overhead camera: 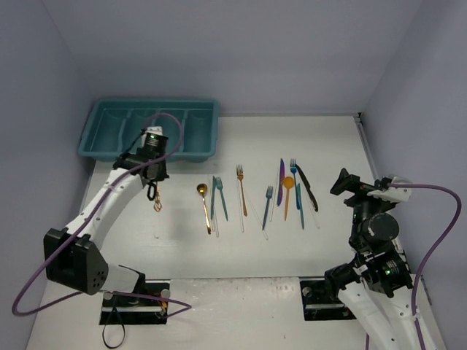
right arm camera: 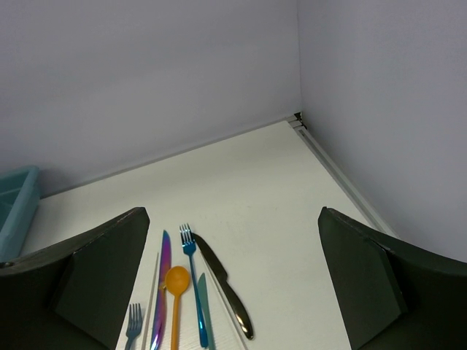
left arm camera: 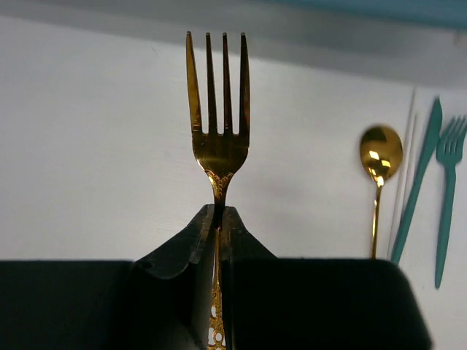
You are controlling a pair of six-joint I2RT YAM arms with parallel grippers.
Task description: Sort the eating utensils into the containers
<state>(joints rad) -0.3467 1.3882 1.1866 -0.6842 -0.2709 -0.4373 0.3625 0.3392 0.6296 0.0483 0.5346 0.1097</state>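
Observation:
My left gripper (overhead camera: 152,191) is shut on a gold fork (overhead camera: 156,205) with an ornate handle, holding it above the table just in front of the teal cutlery tray (overhead camera: 153,102). In the left wrist view the fork (left arm camera: 217,146) sticks out tines-forward from between the shut fingers (left arm camera: 182,244). My right gripper (overhead camera: 349,182) is open and empty, raised right of the row of utensils. That row holds a gold spoon (overhead camera: 204,208), teal knife and fork (overhead camera: 217,197), another gold fork (overhead camera: 241,189), grey-blue fork (overhead camera: 268,206), purple knife (overhead camera: 280,181), orange spoon (overhead camera: 287,193), blue fork (overhead camera: 294,171) and black knife (overhead camera: 306,188).
Thin pale sticks lie among the utensils. The right wrist view shows the black knife (right arm camera: 226,288), blue fork (right arm camera: 193,284) and orange spoon (right arm camera: 176,288) below its open fingers (right arm camera: 109,270), with the tray edge (right arm camera: 18,197) far left. Walls enclose the back and sides.

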